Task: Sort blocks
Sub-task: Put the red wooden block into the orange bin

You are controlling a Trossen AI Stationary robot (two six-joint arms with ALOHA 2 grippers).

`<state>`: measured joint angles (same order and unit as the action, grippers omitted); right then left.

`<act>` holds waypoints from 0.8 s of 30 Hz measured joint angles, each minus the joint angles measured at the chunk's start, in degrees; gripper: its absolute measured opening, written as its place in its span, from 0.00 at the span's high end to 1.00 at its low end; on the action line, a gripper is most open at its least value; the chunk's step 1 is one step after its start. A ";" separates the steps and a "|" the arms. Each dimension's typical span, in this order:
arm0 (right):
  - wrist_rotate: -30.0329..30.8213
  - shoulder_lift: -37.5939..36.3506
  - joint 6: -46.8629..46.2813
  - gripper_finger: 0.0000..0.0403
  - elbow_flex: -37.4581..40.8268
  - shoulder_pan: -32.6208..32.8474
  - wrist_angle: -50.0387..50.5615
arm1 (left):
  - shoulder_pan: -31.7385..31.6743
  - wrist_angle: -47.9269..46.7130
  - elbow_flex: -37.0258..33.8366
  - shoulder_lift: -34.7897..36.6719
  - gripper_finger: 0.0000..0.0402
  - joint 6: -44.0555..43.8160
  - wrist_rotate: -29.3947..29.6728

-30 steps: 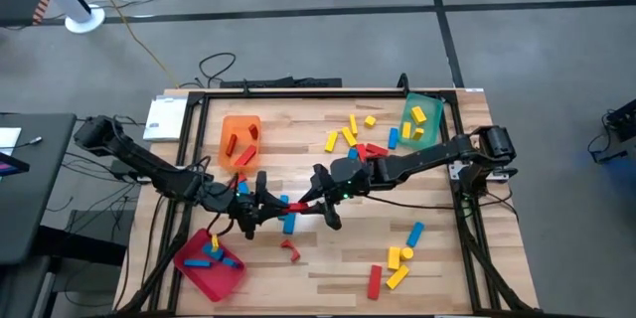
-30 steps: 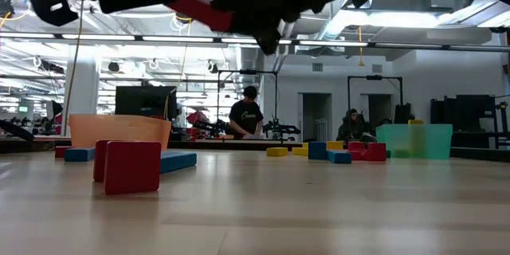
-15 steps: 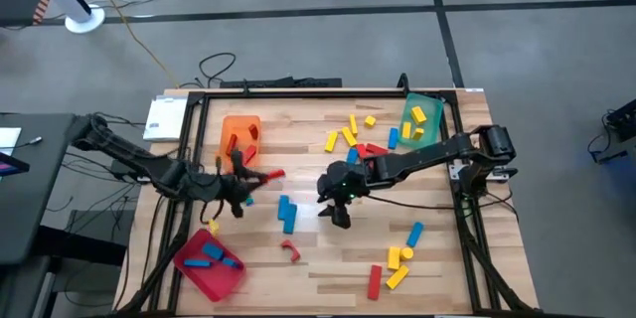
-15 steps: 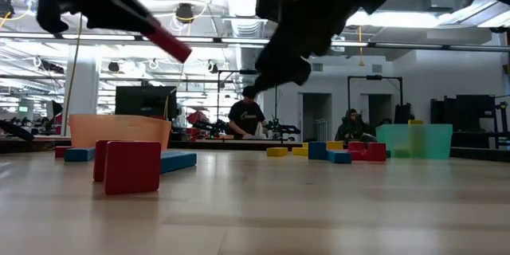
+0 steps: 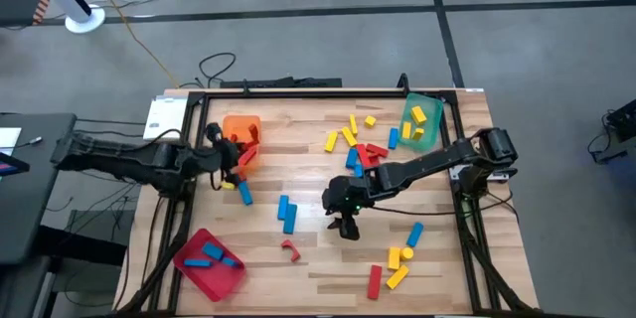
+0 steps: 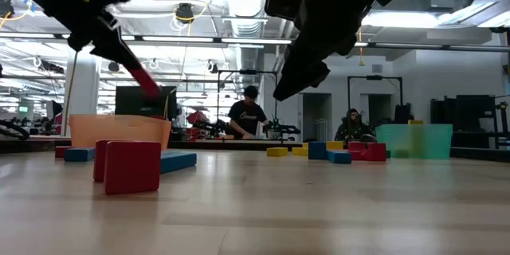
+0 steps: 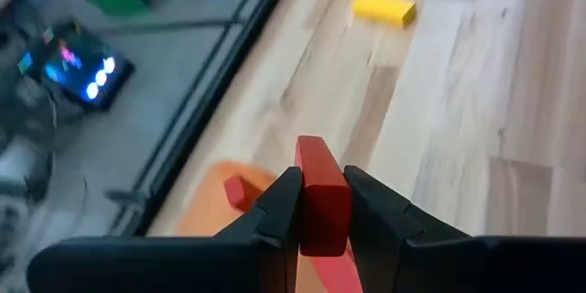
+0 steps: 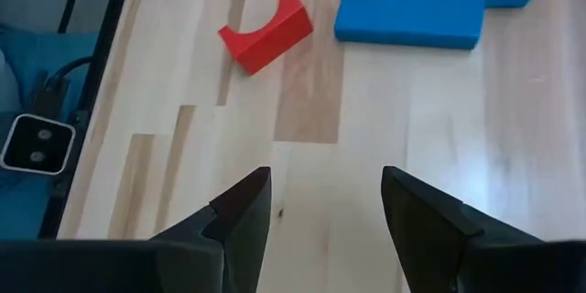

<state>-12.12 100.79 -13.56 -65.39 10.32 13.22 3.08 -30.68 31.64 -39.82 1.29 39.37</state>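
The left gripper (image 5: 231,155), jaws clamped on a red block (image 7: 320,194), hangs by the orange tray (image 5: 238,127). That tray holds about three reds, the red tray (image 5: 204,278) three blues, the green tray (image 5: 425,131) three yellows. Roughly twenty blocks (image 5: 350,137) remain on the surface (image 5: 318,268). The right gripper (image 5: 345,224) hovers mid-surface, jaws apart.

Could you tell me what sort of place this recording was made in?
Probably a robotics lab or workshop: an open hall with ceiling strip lights, people seated at workstations behind the wooden table, and cables on a grey floor.
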 joint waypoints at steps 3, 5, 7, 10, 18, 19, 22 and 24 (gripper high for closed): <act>0.00 0.00 -0.01 0.44 0.00 0.76 0.03 | -4.05 -1.31 0.00 -1.11 0.84 -2.18 -3.63; 0.00 0.00 -0.01 0.44 0.00 1.19 0.04 | -6.49 -1.96 0.00 -1.97 0.84 -4.13 -5.70; 0.00 0.00 -0.01 0.44 0.00 1.63 0.04 | -8.66 -2.78 0.00 -3.09 0.84 -5.77 -7.45; 0.00 0.00 -0.01 0.44 0.02 1.94 0.08 | -11.00 -3.13 0.00 -4.76 0.84 -7.54 -9.42; 0.00 0.00 0.24 0.44 0.02 3.61 1.36 | -14.68 -4.44 0.00 -9.67 0.80 -10.58 -12.30; 0.02 0.00 0.34 0.44 0.02 3.89 1.84 | -14.91 -4.50 0.00 -10.22 0.79 -10.97 -12.30; 0.01 0.00 0.53 0.44 0.02 4.99 3.15 | -15.32 -4.48 0.00 -11.54 0.75 -11.44 -12.29; 0.00 0.00 0.95 0.44 0.02 5.90 4.11 | -15.32 -4.40 0.00 -11.92 0.73 -11.45 -12.28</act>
<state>-12.12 100.79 -12.62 -65.36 16.22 17.32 -12.24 -35.08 31.64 -51.75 -10.17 27.09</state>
